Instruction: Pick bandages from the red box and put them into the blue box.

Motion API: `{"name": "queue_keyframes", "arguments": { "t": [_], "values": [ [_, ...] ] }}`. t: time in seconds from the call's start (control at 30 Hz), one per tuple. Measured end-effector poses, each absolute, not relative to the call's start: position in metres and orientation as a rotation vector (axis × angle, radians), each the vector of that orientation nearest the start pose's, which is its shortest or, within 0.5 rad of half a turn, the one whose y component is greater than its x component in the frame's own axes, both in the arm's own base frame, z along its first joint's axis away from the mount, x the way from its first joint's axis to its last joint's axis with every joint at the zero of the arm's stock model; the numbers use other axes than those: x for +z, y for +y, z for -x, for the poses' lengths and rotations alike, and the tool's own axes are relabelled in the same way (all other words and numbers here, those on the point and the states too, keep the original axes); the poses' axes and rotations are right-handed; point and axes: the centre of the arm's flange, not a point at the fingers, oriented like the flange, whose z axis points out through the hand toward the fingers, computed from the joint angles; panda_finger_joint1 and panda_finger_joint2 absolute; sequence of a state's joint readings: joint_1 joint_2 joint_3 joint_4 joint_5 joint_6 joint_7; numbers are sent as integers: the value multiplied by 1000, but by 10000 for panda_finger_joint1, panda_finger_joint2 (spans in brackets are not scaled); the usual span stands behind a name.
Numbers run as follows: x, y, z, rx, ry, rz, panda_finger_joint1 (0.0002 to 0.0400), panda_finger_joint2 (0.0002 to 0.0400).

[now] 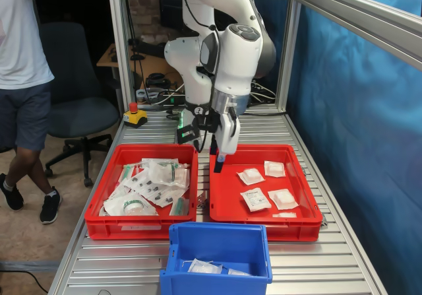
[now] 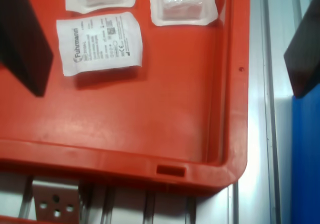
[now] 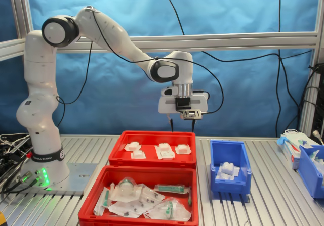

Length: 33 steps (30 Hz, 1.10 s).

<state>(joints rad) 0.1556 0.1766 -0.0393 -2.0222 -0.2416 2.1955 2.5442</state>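
Note:
The red box [image 1: 264,219] [image 3: 152,159] holds several bandages, small white square pouches [image 1: 255,199] [image 3: 165,151]. In the wrist view one printed bandage [image 2: 99,43] lies flat on the red floor, with two more beyond it at the top of the view. My gripper [image 1: 217,162] [image 3: 181,126] [image 2: 167,88] hangs open above the red box, near the wall next to the other crate, with nothing between its dark fingers [image 2: 25,43]. The blue box [image 1: 217,252] [image 3: 230,173] [image 2: 306,159] stands beside the red box with a few white pouches inside.
A second red crate [image 1: 142,226] [image 3: 139,213] heaped with clear green-marked packets sits beside the red box. Aluminium frame posts [image 1: 283,51] ring the table. A person [image 1: 23,77] and a chair stand at the first exterior view's left. More bins [image 3: 310,168] sit at the second exterior view's right.

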Motion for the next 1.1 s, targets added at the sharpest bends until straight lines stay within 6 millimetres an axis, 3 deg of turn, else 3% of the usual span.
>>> {"name": "queue_keyframes", "arguments": {
  "t": [0.4,1.1],
  "values": [
    [360,92,-578,-311,2848,1399,400,400],
    [355,131,-571,-310,2799,1496,400,400]
  ]
}}
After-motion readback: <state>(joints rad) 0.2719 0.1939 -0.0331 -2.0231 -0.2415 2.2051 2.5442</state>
